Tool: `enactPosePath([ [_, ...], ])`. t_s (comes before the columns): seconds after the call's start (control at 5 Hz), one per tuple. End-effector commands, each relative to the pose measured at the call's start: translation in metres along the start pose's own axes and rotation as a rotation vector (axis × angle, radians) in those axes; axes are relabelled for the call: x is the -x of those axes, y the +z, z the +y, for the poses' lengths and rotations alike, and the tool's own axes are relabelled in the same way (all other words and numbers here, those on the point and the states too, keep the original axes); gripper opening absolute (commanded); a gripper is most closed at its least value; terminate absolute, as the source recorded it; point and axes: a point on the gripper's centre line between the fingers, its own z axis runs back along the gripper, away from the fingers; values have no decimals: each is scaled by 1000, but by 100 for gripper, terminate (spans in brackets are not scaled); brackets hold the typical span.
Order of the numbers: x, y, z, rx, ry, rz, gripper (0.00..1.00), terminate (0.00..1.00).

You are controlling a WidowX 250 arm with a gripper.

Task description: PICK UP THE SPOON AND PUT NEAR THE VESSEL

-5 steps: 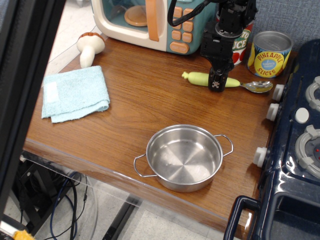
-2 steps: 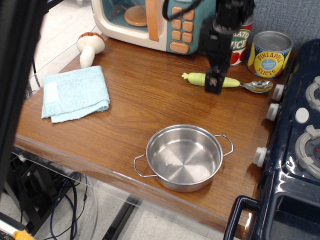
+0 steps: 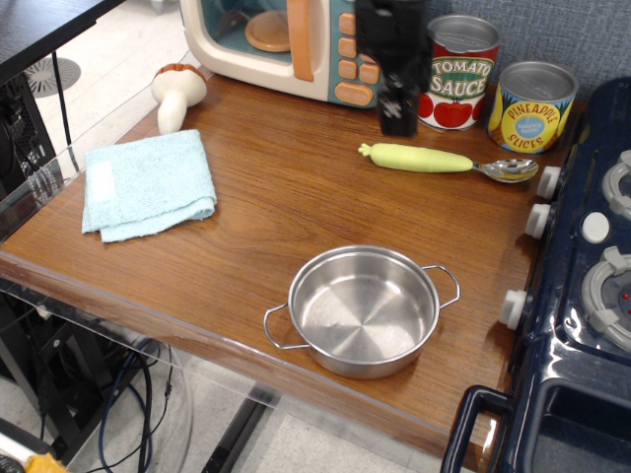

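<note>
You get one raised view, looking steeply down across the desk (image 3: 266,197) from its front-right corner, moderately close.

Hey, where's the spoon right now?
The spoon lies flat on the wooden table toward the back right, just in front of the tomato sauce can and pineapple can.

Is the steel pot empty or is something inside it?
Empty. The pot shows only its bare shiny bottom; the spoon lies apart on the table.

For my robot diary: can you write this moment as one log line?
tool: raised, empty, grip unclear | spoon: flat on table | pot: empty, apart from spoon | step: spoon let go, hand moving away
</note>
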Motion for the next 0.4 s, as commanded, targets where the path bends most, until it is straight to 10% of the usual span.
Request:
enactPosePath([
  [0.0,-8,30,-6,76,-1,17,100,0],
  [0.2,-8,30,-6,76,-1,17,100,100],
])
